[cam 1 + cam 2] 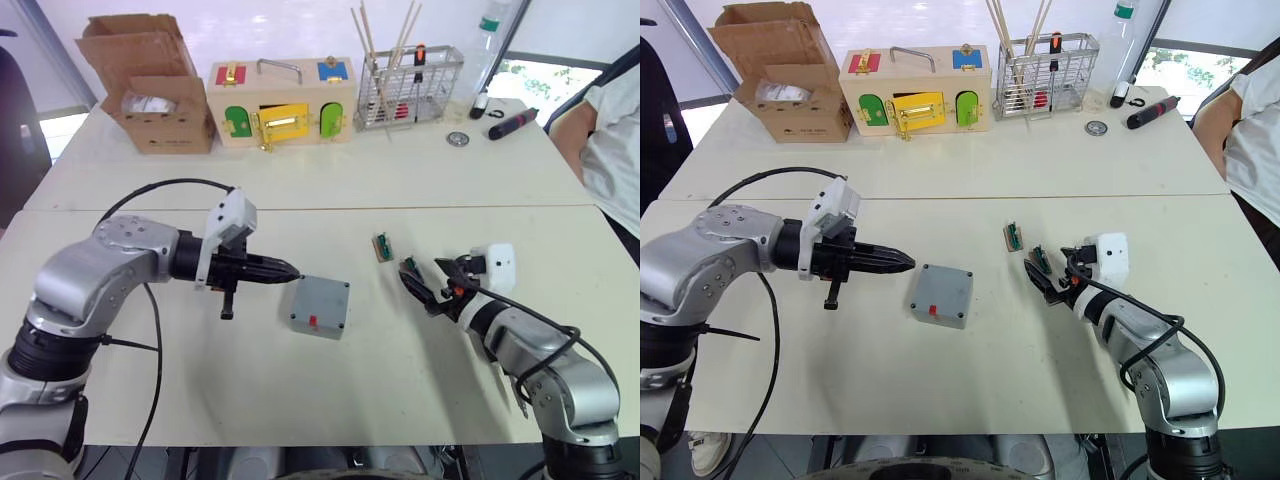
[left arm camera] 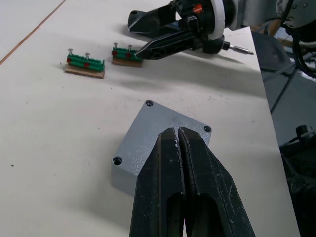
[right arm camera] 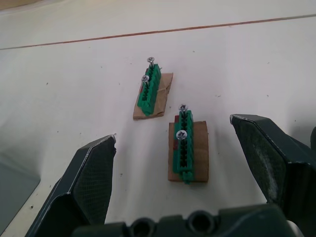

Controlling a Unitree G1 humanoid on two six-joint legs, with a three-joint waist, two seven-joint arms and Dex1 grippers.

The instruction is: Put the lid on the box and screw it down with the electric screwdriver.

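The grey box (image 1: 320, 306), with a red mark on its near side, sits mid-table. A flat lid (image 2: 163, 131) with corner holes lies on top of it. My left gripper (image 1: 295, 270) is shut and empty, its tips pointing at the box from just left of it and slightly above. Right of the box, my right gripper (image 1: 422, 272) is open, low over the table. One green screw holder (image 3: 183, 148) on a cardboard scrap lies between its fingers, untouched. A second holder (image 3: 150, 91) lies just beyond. The electric screwdriver lies on the table, partly hidden by my right arm.
At the back stand a cardboard box (image 1: 150, 85), a wooden box with coloured doors (image 1: 282, 105) and a wire rack (image 1: 410, 85). A black-and-red pen-like tool (image 1: 513, 123) lies back right. A person (image 1: 612, 130) sits at the right edge.
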